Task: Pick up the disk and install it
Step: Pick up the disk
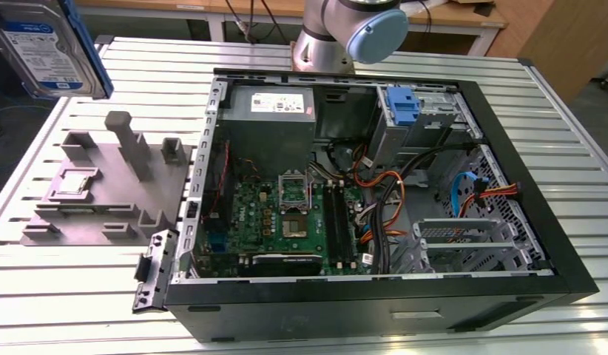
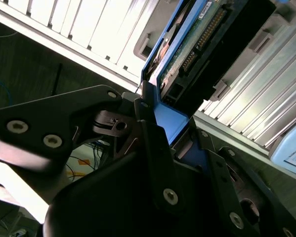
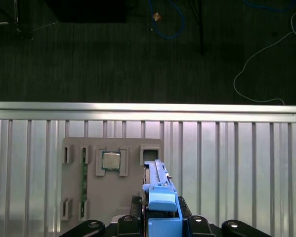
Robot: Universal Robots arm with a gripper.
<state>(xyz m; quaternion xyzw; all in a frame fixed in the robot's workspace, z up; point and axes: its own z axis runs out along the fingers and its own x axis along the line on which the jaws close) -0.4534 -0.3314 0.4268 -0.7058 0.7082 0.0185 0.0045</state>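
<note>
The disk [image 1: 47, 52] hangs high above the table at the exterior view's far left, upright, its white-and-blue label facing the camera and a blue carrier frame along its edge. In the second wrist view my gripper [image 2: 170, 116] is shut on the blue frame at the end of the disk [image 2: 202, 44], whose circuit board and connector side shows. In the first wrist view the disk [image 3: 160, 197] is seen edge-on between the black fingers [image 3: 135, 202] of the gripper [image 3: 160, 219], above the grey fixture.
An open computer case [image 1: 570, 244] lies on the slatted metal table [image 1: 156, 59], with a blue bracket [image 1: 403, 107] in its drive bay. A grey holding fixture [image 1: 97, 192] stands beside it, a small square chip [image 3: 111, 161] seated in it. The arm's base [image 1: 344, 37] is behind the case.
</note>
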